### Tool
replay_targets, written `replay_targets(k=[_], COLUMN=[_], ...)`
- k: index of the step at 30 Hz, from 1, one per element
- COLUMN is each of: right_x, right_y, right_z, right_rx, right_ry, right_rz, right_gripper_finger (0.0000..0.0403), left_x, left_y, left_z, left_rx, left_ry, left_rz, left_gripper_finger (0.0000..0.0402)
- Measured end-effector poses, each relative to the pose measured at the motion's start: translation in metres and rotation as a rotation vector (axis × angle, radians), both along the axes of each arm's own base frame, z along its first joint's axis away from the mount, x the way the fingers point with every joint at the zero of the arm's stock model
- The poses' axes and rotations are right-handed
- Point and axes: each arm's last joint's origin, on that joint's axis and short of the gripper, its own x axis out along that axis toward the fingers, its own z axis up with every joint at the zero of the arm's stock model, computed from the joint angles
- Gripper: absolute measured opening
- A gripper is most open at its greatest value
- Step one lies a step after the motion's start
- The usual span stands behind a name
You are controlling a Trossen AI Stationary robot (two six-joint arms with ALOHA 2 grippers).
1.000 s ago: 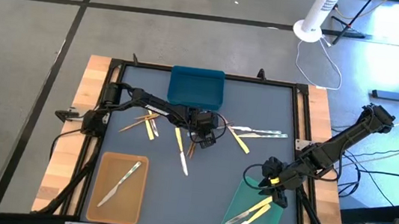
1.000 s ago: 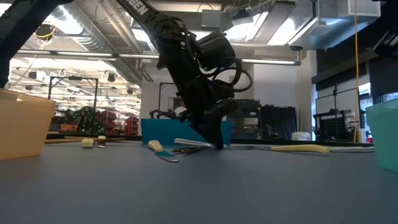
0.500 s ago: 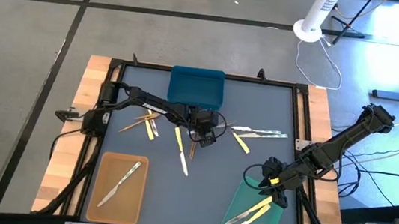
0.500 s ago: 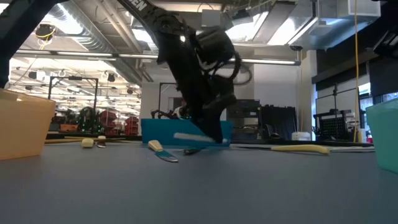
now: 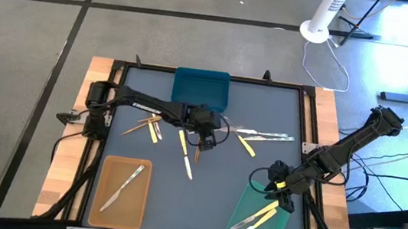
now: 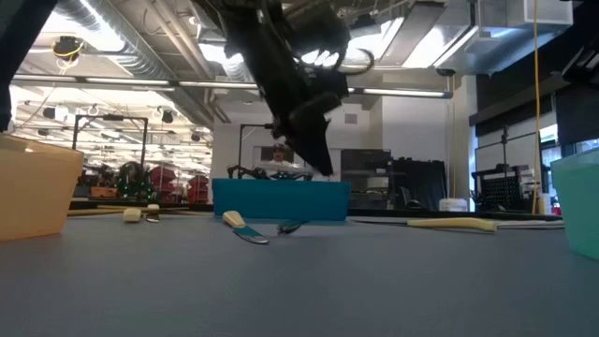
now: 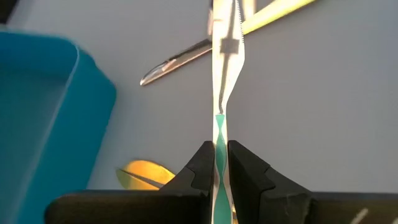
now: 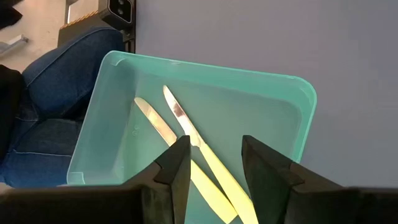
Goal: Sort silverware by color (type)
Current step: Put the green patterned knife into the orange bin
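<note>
While your left pincer (image 7: 216, 165) hangs above the middle of the table, just in front of the blue tray (image 5: 201, 88), its two fingers are pressed onto the handle of a silvery utensil (image 7: 225, 68) that looks like a serrated knife; the piece is clear of the tabletop and not yet over any tray. Below it on the table lie another silvery piece (image 7: 175, 61), a pale yellow one (image 7: 273, 14) and an orange-yellow one (image 7: 142, 172).

Your right pincer (image 8: 214, 165) waits with its fingers spread over the green tray (image 5: 250, 216) at the table's front right corner, pinching nothing.

Judging from what lies where, you are roughly a quarter done:
- two pale yellow knives (image 8: 194, 158) are in the green tray;
- one silvery utensil (image 5: 124, 185) is in the tan tray (image 5: 104, 209) at the front left;
- the blue tray at the back edge looks empty.

What's left is a scatter across the middle of the table: a few wood-brown and yellow pieces (image 5: 148, 127) towards the left, a pale utensil (image 5: 185, 155) with a brown one (image 5: 197, 153) beside it near the centre, and a yellow piece (image 5: 244, 144) with two silvery ones (image 5: 265, 135) to the right. If the colours hold, the piece you're carrying belongs with the silvery one in the tan tray.
</note>
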Motion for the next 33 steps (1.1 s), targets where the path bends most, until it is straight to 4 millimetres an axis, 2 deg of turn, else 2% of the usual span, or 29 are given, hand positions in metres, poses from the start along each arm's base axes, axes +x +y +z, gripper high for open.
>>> replay_targets(k=[9, 15, 22, 26, 33], right_x=[0.001, 0.003, 0.012, 0.019, 0.038], right_y=[-0.001, -0.003, 0.0, 0.001, -0.016], right_z=[0.0, 0.001, 0.012, 0.02, 0.032], right_rx=[-0.031, -0.078, -0.056, -0.016, 0.1], right_ry=[-0.026, -0.073, -0.245, -0.352, -0.431], right_rz=[-0.035, -0.095, -0.204, -0.274, -0.36], right_gripper_finger=[0.0131, 0.0131, 0.0131, 0.0131, 0.0131], left_x=[-0.014, -0.016, -0.019, -0.021, -0.021], left_y=[-0.033, -0.06, -0.09, -0.105, -0.131], left_z=[0.025, 0.03, 0.03, 0.032, 0.037], left_rx=[0.13, 0.201, 0.294, 0.375, 0.508], left_ry=[0.07, 0.076, 0.097, 0.087, 0.04], left_rz=[-0.276, -0.436, -0.54, -0.542, -0.623], left_gripper_finger=[0.0025, 0.0025, 0.0025, 0.0025, 0.0025])
